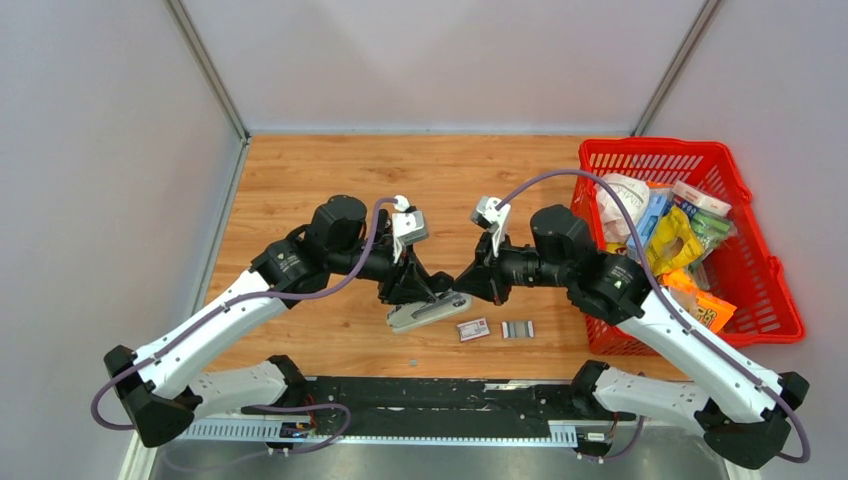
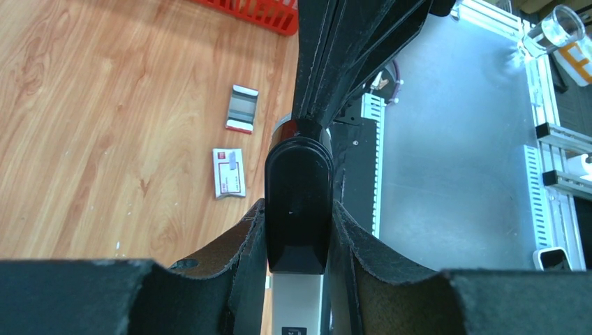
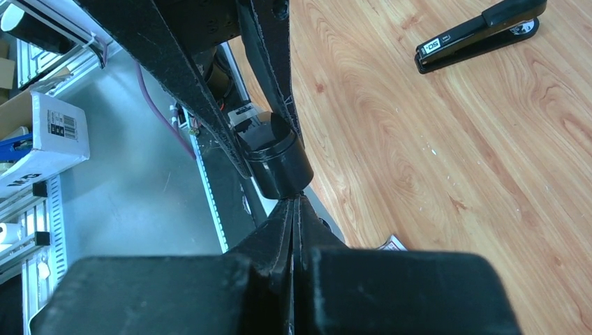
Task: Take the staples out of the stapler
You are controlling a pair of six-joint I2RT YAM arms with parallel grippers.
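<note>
My left gripper (image 1: pixel 420 290) (image 2: pixel 299 227) is shut on the stapler (image 1: pixel 428 312), its fingers (image 2: pixel 248 237) pressed on both sides of the black top (image 2: pixel 299 195) above the pale base. My right gripper (image 1: pixel 463 281) (image 3: pixel 297 209) is shut, and its tips touch the stapler's rounded black end (image 3: pixel 276 160). I see nothing between its fingers. A small open box of silvery-grey staples (image 1: pixel 517 329) (image 2: pixel 242 106) lies on the wooden table to the right of the stapler.
A small red-and-white box (image 1: pixel 473 329) (image 2: pixel 229 172) lies between the stapler and the open box. A second black stapler (image 3: pixel 480 33) lies on the wood in the right wrist view. A red basket (image 1: pixel 765 305) of packets stands at the right. A metal rail (image 1: pixel 420 430) runs along the near edge.
</note>
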